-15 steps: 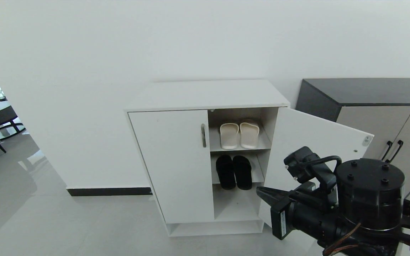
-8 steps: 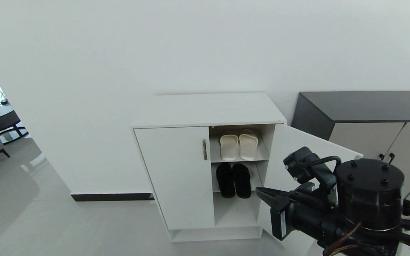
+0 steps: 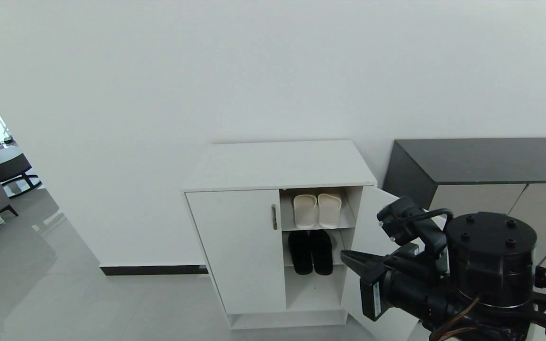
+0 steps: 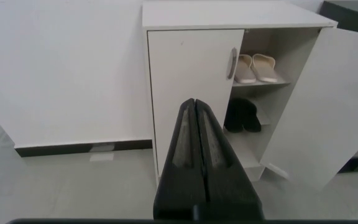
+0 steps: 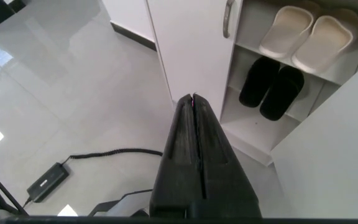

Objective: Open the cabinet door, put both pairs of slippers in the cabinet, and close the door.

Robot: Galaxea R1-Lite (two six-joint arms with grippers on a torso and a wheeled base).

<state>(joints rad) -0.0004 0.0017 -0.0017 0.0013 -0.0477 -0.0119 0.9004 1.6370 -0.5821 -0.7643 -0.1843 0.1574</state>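
1. Both pairs of slippers are seen already stowed in the white cabinet (image 3: 277, 166), ahead of the right hand (image 3: 344, 255) and beyond its fingertips. The cream slippers (image 3: 317, 210) are laid side by side on the upper shelf and the black slippers (image 3: 310, 252) on the shelf below, so the doorway is judged to be cleared for closing.
2. The open door (image 3: 365, 227) is seen swung wide, just beyond the right hand and to its right. The closed door (image 3: 237, 251), with its handle (image 3: 274, 217) at the inner edge, is found to that hand's left. Shutting the open door is judged to be the one step left.
3. The right hand is held clenched, fingers pressed flat together, with nothing grasped and nothing touched. It is pointed toward the cabinet opening and is set apart from the door panel. A clenched hand is thought well suited to a push on that panel.
4. The left hand (image 4: 195, 106) is likewise shown clenched and empty. It is raised before the closed door and is well apart from it.
5. A black cable and adapter (image 5: 55, 177) are seen on the floor beneath the right hand.
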